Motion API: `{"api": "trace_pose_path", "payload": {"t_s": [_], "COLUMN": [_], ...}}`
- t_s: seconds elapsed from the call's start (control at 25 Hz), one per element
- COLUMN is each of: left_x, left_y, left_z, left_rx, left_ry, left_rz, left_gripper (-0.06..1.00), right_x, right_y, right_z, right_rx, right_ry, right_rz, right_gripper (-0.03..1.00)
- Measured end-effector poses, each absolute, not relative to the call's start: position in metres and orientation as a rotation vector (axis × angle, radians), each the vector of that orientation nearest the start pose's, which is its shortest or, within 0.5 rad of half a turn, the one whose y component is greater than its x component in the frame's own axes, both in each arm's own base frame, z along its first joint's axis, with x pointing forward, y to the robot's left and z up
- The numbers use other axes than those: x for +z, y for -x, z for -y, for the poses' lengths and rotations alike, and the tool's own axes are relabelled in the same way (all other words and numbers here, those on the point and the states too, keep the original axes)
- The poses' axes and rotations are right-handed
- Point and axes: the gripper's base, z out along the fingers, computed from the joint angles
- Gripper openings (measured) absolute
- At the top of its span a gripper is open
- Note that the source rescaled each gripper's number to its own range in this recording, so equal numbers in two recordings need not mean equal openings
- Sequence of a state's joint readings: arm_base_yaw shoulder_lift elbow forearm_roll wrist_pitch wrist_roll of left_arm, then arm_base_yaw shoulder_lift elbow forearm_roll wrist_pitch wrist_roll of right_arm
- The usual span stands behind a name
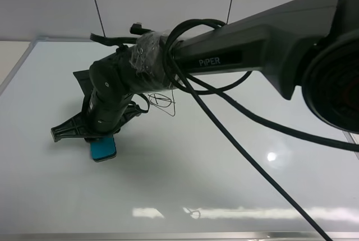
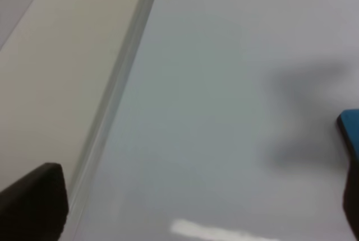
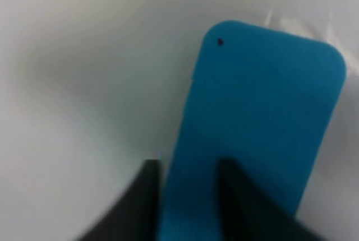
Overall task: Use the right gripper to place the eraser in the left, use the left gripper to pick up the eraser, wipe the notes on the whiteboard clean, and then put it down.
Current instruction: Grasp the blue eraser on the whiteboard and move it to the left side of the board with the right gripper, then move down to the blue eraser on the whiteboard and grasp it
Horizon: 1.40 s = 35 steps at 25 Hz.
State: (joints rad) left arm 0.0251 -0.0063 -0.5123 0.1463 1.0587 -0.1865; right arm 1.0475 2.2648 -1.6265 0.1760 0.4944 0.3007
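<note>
The blue eraser [image 1: 104,149] lies on the left part of the whiteboard [image 1: 235,179]. My right gripper [image 1: 100,134] has reached across from the right and hangs directly over it. In the right wrist view its two dark fingers [image 3: 148,196] stand a little apart over the near end of the eraser [image 3: 263,117], one beside its edge and one in front of its face. Neither grips its sides. The handwritten notes [image 1: 163,101] show just right of the right wrist, partly hidden by it. My left gripper [image 2: 185,218] is open, with the eraser's edge [image 2: 350,131] at the side of that view.
The right arm and its loose black cables [image 1: 235,134] stretch across the middle of the board. The board's metal frame [image 2: 120,78] runs along its left side, with a beige surface [image 2: 50,73] beyond. A white wall [image 1: 168,0] stands behind.
</note>
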Motion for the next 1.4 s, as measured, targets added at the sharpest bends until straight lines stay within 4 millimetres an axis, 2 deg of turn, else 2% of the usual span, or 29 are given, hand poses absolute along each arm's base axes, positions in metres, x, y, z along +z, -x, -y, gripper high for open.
{"api": "trace_pose_path", "payload": {"t_s": [0.12, 0.16, 0.2, 0.28, 0.4, 0.64, 0.72, 0.84, 0.96, 1.2, 1.4], "left_x": [0.281, 0.281, 0.281, 0.281, 0.281, 0.281, 0.281, 0.281, 0.281, 0.281, 0.281], "left_y": [0.008, 0.008, 0.008, 0.008, 0.008, 0.008, 0.008, 0.008, 0.008, 0.008, 0.008], "left_z": [-0.011, -0.011, -0.011, -0.011, -0.011, -0.011, -0.011, -0.011, -0.011, -0.011, -0.011], "left_rx": [0.072, 0.072, 0.072, 0.072, 0.072, 0.072, 0.072, 0.072, 0.072, 0.072, 0.072], "left_ry": [0.221, 0.221, 0.221, 0.221, 0.221, 0.221, 0.221, 0.221, 0.221, 0.221, 0.221], "left_rz": [-2.004, -2.004, -2.004, -2.004, -2.004, -2.004, -2.004, -2.004, -2.004, -2.004, -2.004], "left_gripper": [1.0, 1.0, 1.0, 1.0, 1.0, 1.0, 1.0, 1.0, 1.0, 1.0, 1.0], "right_x": [0.141, 0.148, 0.155, 0.17, 0.181, 0.182, 0.184, 0.196, 0.222, 0.284, 0.344], "right_y": [-0.234, -0.234, -0.234, -0.233, -0.234, -0.234, -0.236, -0.247, -0.266, -0.306, -0.311], "right_z": [-0.419, -0.418, -0.418, -0.417, -0.417, -0.415, -0.41, -0.394, -0.365, -0.285, -0.224], "right_rx": [0.61, 0.612, 0.614, 0.625, 0.648, 0.622, 0.576, 0.504, 0.441, 0.26, 0.197], "right_ry": [0.834, 0.852, 0.88, 0.921, 0.926, 0.948, 0.978, 1.031, 1.039, 0.915, 0.761], "right_rz": [-2.587, -2.561, -2.533, -2.477, -2.43, -2.439, -2.449, -2.45, -2.453, -2.46, -2.388], "right_gripper": [0.7, 0.81, 0.89, 0.96, 0.99, 1.0, 1.0, 1.0, 1.0, 1.0, 1.0]}}
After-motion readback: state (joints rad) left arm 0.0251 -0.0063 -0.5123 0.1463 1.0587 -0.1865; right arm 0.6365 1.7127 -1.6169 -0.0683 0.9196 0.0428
